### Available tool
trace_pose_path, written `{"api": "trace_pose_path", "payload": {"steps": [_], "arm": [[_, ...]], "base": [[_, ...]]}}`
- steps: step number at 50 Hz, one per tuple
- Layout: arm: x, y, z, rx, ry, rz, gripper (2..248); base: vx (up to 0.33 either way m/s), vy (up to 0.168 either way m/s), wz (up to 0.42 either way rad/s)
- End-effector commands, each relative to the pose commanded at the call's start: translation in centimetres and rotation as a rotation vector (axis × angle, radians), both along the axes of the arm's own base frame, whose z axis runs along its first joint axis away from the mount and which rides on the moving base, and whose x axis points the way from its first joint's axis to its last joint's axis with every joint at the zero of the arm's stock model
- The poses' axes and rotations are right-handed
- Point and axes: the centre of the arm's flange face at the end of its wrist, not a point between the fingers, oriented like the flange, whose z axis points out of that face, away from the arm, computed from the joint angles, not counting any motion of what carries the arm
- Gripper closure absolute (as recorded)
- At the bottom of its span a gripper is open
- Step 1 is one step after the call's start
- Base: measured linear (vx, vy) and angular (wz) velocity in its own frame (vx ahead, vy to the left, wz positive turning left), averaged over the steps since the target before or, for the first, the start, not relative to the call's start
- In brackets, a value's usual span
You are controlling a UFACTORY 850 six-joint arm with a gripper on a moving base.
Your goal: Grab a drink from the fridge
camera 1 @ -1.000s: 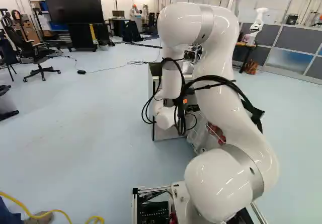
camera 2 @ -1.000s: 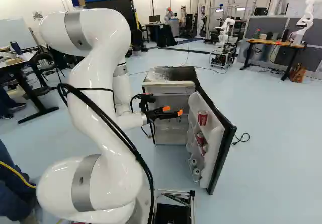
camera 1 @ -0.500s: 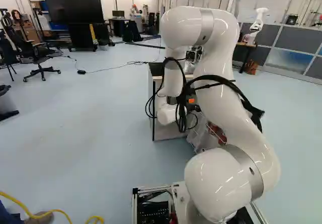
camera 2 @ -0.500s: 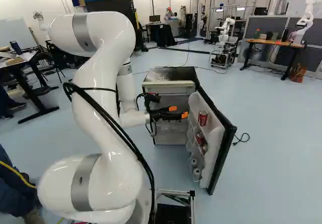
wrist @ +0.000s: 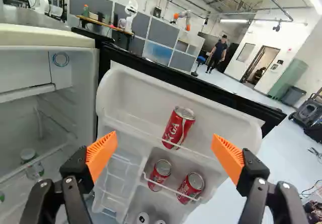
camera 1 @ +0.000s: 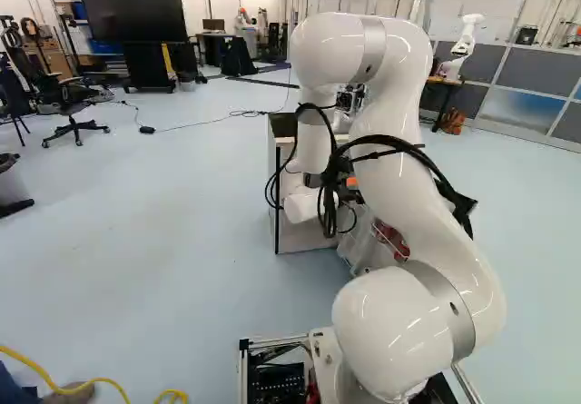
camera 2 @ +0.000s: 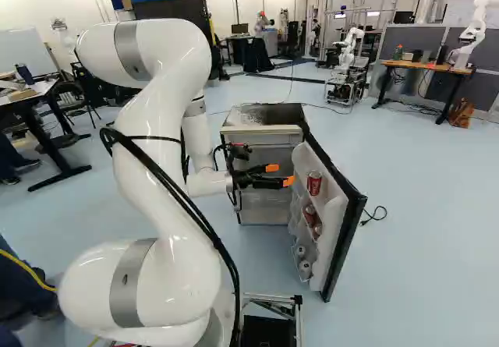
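My tool (wrist: 163, 146) is released, its two orange pads (wrist: 102, 154) standing wide apart with nothing between them in contact. The likely target, the upper red can (wrist: 178, 127), stands on the door shelf ahead of the gap, behind a thin rail (wrist: 171, 143); I judge that I am at the approach, with the grab to come. If I push forward off-centre, one pad could strike the can and knock it over before the other meets it. If I come in too low, the pads could catch the rail and I would be pulling on the shelf, or slip off the can's base. Two more cans, the lower left can (wrist: 160, 173) and the lower right can (wrist: 190, 187), sit close below, so a dip could jostle them. The door (camera 2: 341, 246) hangs open from the fridge (camera 2: 269, 117), and pressing too hard on its inside could swing it, carrying the can off my line. The can's smooth side may slide under a weak squeeze, and lifting too little could snag its foot on the rail.
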Motion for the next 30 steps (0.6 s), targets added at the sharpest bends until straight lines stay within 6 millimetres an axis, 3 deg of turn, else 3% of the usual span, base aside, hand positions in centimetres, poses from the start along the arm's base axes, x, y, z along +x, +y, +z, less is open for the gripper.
{"api": "trace_pose_path", "payload": {"steps": [30], "arm": [[0.00,0.00,0.00,0.103,-0.220,-0.035,3]], "base": [[0.000,0.000,0.000]]}}
